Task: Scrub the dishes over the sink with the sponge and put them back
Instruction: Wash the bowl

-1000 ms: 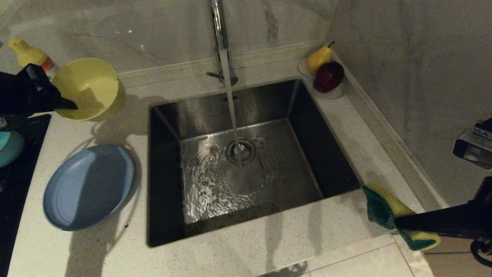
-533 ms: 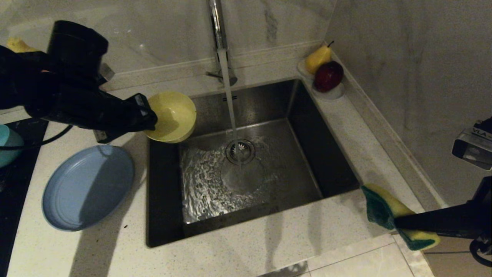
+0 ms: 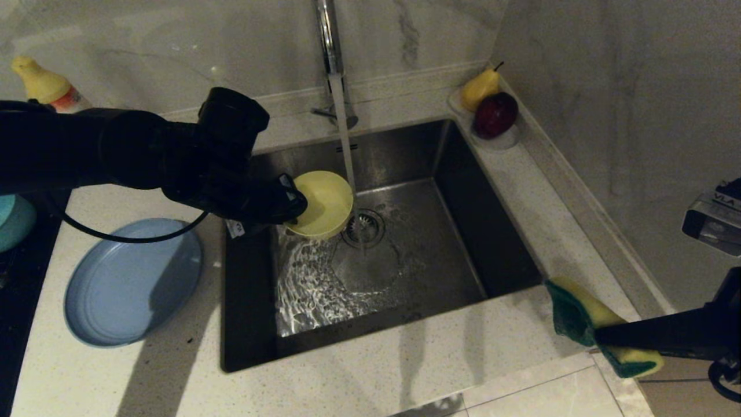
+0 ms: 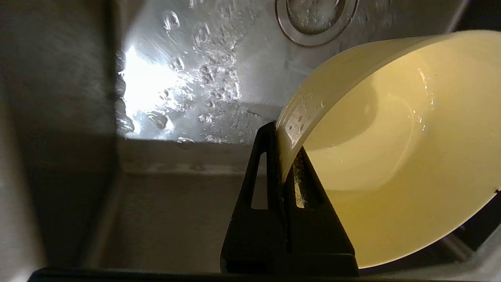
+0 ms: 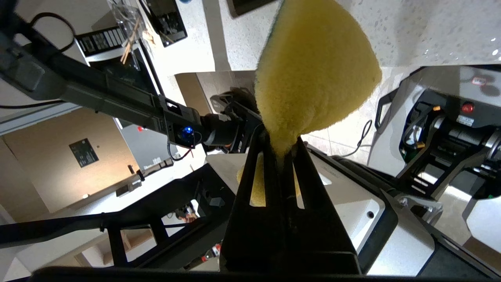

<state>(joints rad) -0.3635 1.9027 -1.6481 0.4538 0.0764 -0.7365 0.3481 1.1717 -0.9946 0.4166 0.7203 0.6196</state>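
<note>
My left end effector (image 3: 292, 204) clamps the pale-yellow bowl (image 3: 324, 202) over the sink (image 3: 492, 243), beside the tap stream. My right end effector (image 3: 599, 336) grips the sponge (image 3: 570, 315) over the desk (image 3: 376, 370) edge. Legible writing: "VLA".

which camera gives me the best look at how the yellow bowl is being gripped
The left wrist view: the left end effector pinches the yellow bowl by its rim. The head view shows the bowl over the sink, grip hidden. The right wrist view shows no bowl.
</note>
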